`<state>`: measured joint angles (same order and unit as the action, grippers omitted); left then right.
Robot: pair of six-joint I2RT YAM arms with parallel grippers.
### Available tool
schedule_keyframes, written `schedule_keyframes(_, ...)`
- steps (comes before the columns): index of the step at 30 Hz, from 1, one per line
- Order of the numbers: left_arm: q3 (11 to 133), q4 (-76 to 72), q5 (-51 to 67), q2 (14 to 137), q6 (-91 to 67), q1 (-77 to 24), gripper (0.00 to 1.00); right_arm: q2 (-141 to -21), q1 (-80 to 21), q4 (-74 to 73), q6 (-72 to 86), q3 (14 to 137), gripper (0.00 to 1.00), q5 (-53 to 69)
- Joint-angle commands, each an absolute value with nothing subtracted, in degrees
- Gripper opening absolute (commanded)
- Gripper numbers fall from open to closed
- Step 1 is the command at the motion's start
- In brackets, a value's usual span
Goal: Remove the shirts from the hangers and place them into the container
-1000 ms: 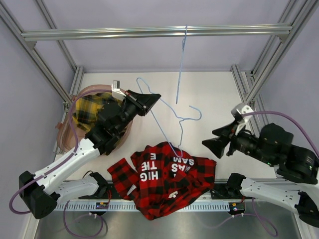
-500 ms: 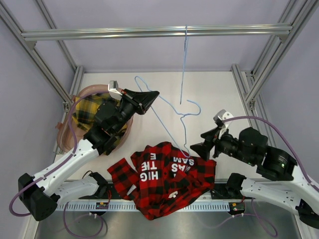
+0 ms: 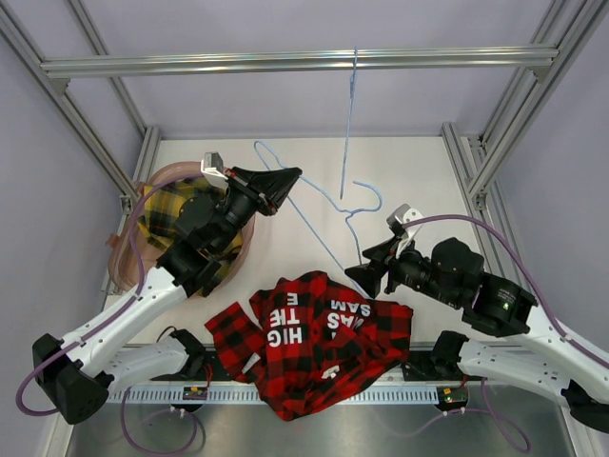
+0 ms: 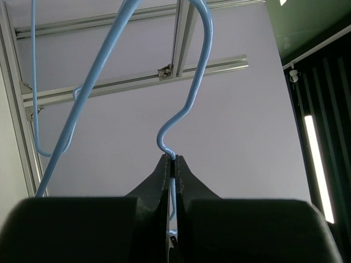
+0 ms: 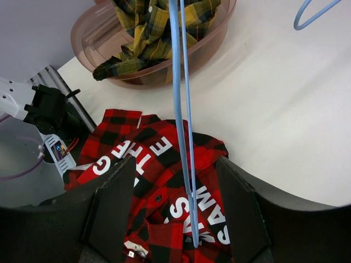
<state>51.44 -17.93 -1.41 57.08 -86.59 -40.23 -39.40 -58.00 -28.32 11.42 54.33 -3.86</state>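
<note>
Pinching, left gripper (image 4: 171, 159): I have its jaws pressed together on the thin wire of a blue hanger (image 5: 175, 82), lifted above the table (image 3: 419, 171).
Why held so: the raised hanger slants down toward the red shirt (image 3: 314, 343), and its low end hangs free above the cloth. I judge the lift is meant to bring the free hanger to the right gripper.
Right gripper (image 5: 175, 170): its jaws are spread wide and grip nothing. It hovers well above the red shirt with the two blue wires running between the fingers, placed, I think, to take the hanger.
Red shirt: crumpled at the near edge of the table, white letters up, not yet in the tub (image 5: 93, 38).
Yellow shirt (image 3: 162, 214): already lying inside the tub at the left edge, under my left arm.
Second hanger (image 3: 348, 124): bare, hooked on the rail (image 3: 238, 64) and dangling near the held one.
In the way: the dangling hanger could snag the raised one.
</note>
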Motion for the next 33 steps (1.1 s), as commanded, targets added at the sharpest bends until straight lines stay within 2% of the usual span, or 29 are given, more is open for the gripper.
schedule_keyframes(1,53.79,-23.29,-0.35,56.25,-88.94,-39.73,0.0,-37.89,-58.53,-24.08,11.95,52.48,0.68,-4.39)
schedule_keyframes(9,53.18,-24.0,1.14,55.37,-90.17,-38.32,0.0,-34.1,-58.53,-20.66,11.87,46.94,0.63,-6.5)
schedule_keyframes(33,50.19,-24.52,4.04,52.3,-92.9,-32.35,0.0,-32.61,-58.53,-20.92,12.48,45.88,0.47,-4.75)
